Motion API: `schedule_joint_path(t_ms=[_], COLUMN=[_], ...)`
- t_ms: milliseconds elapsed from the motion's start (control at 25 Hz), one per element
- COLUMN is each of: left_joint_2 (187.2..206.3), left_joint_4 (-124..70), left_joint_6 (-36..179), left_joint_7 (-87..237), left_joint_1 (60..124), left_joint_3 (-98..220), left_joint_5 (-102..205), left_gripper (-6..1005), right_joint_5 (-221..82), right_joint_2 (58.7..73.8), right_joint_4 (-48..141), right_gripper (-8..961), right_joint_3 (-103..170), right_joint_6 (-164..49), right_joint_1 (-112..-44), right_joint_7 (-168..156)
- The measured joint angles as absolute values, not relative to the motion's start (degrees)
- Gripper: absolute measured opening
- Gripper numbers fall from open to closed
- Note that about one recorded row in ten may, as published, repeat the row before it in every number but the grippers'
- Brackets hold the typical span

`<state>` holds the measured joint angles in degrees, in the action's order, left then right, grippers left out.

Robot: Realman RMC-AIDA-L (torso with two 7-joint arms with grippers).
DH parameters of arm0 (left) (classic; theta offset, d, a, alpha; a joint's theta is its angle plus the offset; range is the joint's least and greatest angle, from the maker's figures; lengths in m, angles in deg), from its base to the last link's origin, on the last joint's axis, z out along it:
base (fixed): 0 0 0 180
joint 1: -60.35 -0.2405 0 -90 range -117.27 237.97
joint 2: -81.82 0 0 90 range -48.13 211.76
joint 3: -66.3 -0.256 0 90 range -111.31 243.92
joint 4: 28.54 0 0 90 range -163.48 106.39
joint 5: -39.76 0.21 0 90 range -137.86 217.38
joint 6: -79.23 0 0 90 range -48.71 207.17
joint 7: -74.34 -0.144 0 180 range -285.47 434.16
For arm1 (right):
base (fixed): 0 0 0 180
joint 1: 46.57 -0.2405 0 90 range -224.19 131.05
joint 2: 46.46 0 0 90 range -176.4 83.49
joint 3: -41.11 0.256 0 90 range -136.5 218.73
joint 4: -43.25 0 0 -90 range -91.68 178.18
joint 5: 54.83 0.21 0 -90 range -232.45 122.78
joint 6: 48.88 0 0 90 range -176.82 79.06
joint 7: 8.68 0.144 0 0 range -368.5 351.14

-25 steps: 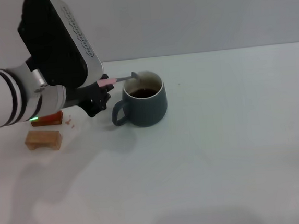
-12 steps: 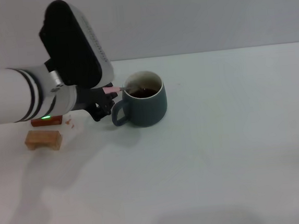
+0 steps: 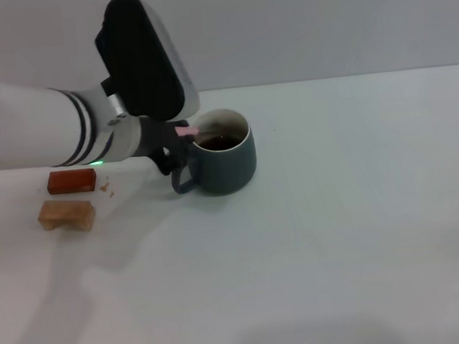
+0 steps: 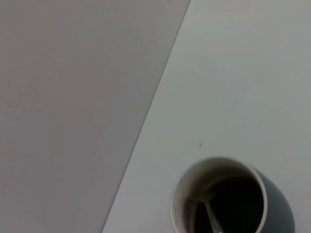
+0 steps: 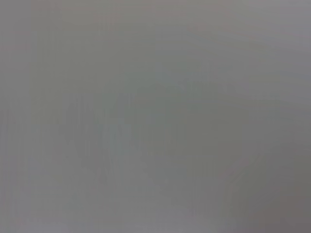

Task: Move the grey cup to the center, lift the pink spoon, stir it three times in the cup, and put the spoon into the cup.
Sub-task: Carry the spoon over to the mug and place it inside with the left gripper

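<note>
The grey cup (image 3: 222,155) stands on the white table, handle toward my left arm, dark liquid inside. My left gripper (image 3: 174,140) is at the cup's left rim, shut on the pink spoon (image 3: 184,131), of which only a short pink stub shows in the head view. In the left wrist view the grey cup (image 4: 233,201) appears from above, and the spoon's metal end (image 4: 211,218) dips into the dark liquid. The right gripper is out of view; the right wrist view shows only a plain grey surface.
A red-brown block (image 3: 72,181) and a tan wooden block (image 3: 67,213) lie on the table left of the cup, under my left forearm. White table surface (image 3: 361,209) stretches to the right and front of the cup.
My left arm has moved right toward the cup, carrying the spoon. The spoon's bowl went from the rim's far-left edge down into the cup, and the red-brown block has come into full view.
</note>
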<state>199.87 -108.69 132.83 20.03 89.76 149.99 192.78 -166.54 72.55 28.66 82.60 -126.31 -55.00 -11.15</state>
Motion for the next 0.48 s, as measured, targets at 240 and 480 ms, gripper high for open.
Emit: schedule_joint_path(t_ms=[240,480], left_joint_2=[200.09,200.15], left_joint_4=[-108.2,-110.4], left_joint_6=[131.9,132.3], left_joint_7=[20.0,20.0], left_joint_1=[90.7,88.9], left_joint_3=[148.0,145.8], left_joint_5=[192.5,192.3], left_gripper=[163,162], right_joint_5=[-166.5,-166.5], right_joint_2=[72.54,72.54], right_joint_4=[28.7,28.7], right_gripper=[0,-1], right_joint_3=[82.6,82.4], right_joint_6=[-126.3,-126.3], right_joint_1=[-54.9,-54.9], right_joint_7=[-11.1,-11.1])
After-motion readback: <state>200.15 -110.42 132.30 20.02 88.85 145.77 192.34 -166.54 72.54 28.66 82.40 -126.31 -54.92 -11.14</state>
